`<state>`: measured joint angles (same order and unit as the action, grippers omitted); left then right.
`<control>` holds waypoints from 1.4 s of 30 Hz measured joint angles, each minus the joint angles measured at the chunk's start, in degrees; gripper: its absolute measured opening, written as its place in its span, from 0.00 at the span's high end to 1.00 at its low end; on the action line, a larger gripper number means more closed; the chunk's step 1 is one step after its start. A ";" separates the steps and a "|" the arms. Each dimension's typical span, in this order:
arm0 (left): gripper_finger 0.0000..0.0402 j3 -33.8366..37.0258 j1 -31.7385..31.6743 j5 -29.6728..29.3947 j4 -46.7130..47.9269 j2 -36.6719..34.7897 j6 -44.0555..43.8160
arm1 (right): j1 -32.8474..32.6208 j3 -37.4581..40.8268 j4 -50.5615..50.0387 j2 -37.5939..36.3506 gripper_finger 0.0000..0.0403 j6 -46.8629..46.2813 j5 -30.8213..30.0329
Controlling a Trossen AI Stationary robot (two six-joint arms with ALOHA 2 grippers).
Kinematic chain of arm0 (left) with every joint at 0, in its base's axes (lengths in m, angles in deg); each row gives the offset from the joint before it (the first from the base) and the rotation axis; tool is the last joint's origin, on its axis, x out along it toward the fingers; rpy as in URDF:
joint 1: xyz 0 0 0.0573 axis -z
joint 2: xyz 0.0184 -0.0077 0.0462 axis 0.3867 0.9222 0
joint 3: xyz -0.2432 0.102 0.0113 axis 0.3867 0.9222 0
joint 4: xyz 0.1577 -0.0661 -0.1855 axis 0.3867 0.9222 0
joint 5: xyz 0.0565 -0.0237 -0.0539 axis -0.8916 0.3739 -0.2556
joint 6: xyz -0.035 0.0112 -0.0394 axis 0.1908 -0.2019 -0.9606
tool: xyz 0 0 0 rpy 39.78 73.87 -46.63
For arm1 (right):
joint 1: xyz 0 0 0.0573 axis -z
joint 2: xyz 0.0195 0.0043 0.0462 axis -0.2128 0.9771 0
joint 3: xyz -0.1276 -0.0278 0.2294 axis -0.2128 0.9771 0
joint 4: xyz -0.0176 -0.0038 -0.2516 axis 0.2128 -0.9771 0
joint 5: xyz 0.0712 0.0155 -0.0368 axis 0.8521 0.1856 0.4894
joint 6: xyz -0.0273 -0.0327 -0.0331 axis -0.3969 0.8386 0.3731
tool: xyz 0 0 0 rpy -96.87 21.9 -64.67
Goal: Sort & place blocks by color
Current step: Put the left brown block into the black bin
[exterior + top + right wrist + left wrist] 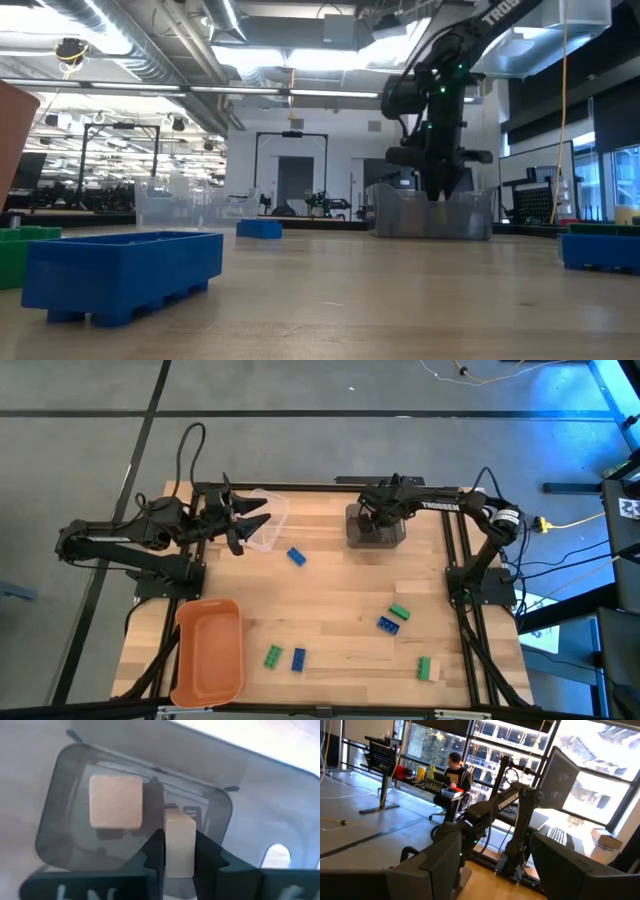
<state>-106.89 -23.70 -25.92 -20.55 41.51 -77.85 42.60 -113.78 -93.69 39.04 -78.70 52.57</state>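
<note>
My right gripper (179, 845) points down over a dark see-through tub (375, 528) at the table's far edge and is shut on a pale tan block (179, 835). A second tan block (116, 801) lies on the tub's floor. My left gripper (252, 518) is open and hovers over a clear tub (268, 525) at the far left, touching nothing. Blue blocks (296, 556) (388, 625) (299, 659) and green blocks (399, 612) (272, 655) (424, 668) lie flat on the table. My right gripper pinches the pale tan block by its two long sides (167, 847), one finger on each. The fingers (207, 852) come from above, pointing down into the dark tub (430, 215). The block stands on end between them, its top face (180, 820) showing past the fingertips.
An orange tray (208, 650) sits at the table's near left corner. In the low view a blue block (120, 268) fills the foreground, with a green one (20, 255) at its left. A person sits at a desk in the room beyond (452, 775).
</note>
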 joint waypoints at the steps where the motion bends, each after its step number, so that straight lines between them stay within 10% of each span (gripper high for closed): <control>1: 0.43 0.00 0.00 0.00 -0.31 -0.01 0.01 | 0.47 0.00 0.48 0.00 0.85 0.00 0.22; 42: 0.43 -0.02 -0.04 -2.14 -2.35 -0.02 0.40 | 3.28 4.50 8.10 0.00 0.73 1.29 3.87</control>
<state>-106.91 -23.74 -28.06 -22.89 41.49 -77.45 45.87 -109.28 -85.59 39.04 -77.41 56.44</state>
